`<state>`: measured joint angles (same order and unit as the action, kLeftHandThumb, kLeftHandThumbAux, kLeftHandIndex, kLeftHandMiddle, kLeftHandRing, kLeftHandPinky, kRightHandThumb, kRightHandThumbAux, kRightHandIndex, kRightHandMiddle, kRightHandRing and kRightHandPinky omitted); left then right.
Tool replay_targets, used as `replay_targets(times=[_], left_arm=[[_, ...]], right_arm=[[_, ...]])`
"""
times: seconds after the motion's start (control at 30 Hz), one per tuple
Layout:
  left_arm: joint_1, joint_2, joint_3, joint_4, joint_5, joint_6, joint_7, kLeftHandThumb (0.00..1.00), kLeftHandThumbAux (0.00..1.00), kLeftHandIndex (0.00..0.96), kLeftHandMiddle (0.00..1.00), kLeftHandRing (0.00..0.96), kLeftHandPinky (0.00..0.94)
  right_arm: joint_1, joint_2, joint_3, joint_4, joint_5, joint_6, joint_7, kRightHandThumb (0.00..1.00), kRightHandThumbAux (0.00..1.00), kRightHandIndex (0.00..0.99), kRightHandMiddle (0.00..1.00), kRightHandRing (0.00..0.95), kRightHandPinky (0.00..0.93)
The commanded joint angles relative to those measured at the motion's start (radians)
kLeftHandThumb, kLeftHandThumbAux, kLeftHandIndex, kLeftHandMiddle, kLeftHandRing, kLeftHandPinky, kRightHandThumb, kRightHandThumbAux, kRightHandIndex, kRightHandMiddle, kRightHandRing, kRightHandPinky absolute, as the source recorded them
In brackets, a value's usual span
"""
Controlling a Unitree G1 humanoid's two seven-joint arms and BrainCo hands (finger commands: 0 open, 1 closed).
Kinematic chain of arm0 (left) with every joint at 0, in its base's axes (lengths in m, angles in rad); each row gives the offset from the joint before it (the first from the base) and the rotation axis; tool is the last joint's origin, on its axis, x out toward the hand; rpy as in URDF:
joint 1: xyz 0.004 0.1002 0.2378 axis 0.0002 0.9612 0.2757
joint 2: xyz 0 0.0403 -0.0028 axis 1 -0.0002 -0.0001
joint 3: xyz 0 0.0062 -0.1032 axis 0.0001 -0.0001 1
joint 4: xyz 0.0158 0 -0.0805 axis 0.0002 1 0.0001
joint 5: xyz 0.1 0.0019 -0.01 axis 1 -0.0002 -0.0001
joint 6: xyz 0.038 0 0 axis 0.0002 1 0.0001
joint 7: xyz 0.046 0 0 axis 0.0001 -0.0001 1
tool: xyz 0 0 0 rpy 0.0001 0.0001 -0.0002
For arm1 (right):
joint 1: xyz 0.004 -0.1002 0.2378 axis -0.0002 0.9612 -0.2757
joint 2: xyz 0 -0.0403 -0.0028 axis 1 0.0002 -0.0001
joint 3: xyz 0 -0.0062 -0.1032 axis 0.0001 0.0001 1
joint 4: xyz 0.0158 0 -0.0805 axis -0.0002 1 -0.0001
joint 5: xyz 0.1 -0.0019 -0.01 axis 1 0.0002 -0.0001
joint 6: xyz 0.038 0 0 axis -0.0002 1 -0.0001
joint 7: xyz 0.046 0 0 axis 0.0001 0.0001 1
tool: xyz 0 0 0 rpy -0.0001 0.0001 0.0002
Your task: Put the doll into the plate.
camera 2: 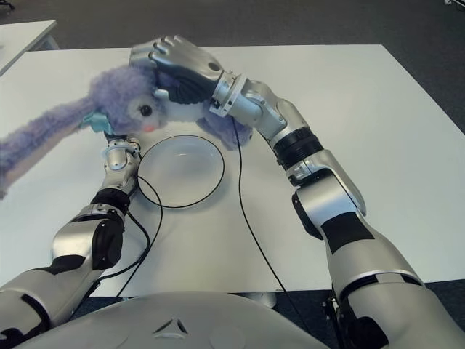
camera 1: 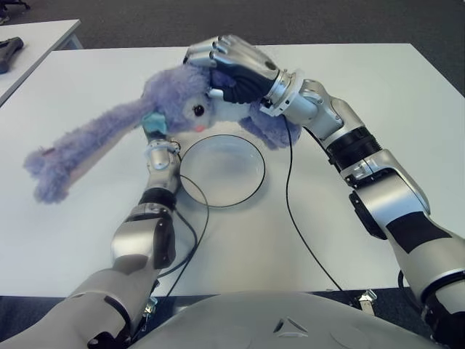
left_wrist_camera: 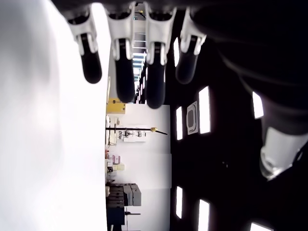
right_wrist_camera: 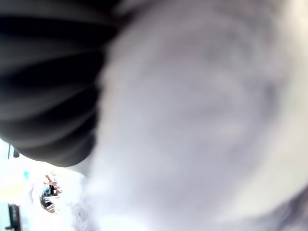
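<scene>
A fluffy purple doll with long ears stretches above the white table, its head just beyond the far rim of the white plate. My right hand is shut on the top of the doll's head, and purple fur fills the right wrist view beside dark fingers. The ears trail away to the left, in the air above the table. My left forearm reaches up along the plate's left edge, and the doll hides the hand there. The left wrist view shows my left hand with straight fingers, holding nothing.
Black cables run over the table on both sides of the plate. A second white table stands at the far left with a dark object on it. Dark floor lies beyond the table's far edge.
</scene>
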<state>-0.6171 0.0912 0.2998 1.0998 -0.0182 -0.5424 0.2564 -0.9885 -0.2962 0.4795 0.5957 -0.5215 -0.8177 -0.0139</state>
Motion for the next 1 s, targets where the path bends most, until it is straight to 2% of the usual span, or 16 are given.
replay_targets(times=[0.03, 0.4, 0.57, 0.73, 1.0], left_arm=[[0.284, -0.12, 0.018, 0.193, -0.021, 0.023, 0.044, 0.0, 0.56, 0.22, 0.312, 0.287, 0.221], [0.288, -0.127, 0.025, 0.192, -0.028, 0.01, 0.046, 0.0, 0.54, 0.211, 0.301, 0.287, 0.228], [0.299, -0.132, 0.019, 0.19, -0.019, -0.032, 0.051, 0.0, 0.534, 0.193, 0.288, 0.271, 0.193], [0.304, -0.131, 0.009, 0.191, -0.006, -0.054, 0.054, 0.0, 0.539, 0.191, 0.286, 0.267, 0.213], [0.304, -0.117, -0.021, 0.201, 0.035, -0.037, 0.087, 0.0, 0.533, 0.189, 0.266, 0.24, 0.179]], right_arm=[[0.099, 0.014, 0.035, -0.027, 0.01, -0.007, 0.087, 0.716, 0.712, 0.44, 0.827, 0.821, 0.835], [0.142, 0.005, 0.06, -0.021, -0.031, -0.005, 0.148, 0.711, 0.715, 0.439, 0.825, 0.818, 0.831], [0.16, 0.014, 0.073, -0.011, -0.032, -0.004, 0.163, 0.712, 0.715, 0.439, 0.829, 0.822, 0.834], [0.184, 0.023, 0.084, -0.005, -0.029, 0.0, 0.175, 0.713, 0.715, 0.439, 0.829, 0.822, 0.829], [0.248, 0.039, 0.125, 0.027, -0.06, 0.003, 0.173, 0.713, 0.716, 0.438, 0.836, 0.832, 0.841]])
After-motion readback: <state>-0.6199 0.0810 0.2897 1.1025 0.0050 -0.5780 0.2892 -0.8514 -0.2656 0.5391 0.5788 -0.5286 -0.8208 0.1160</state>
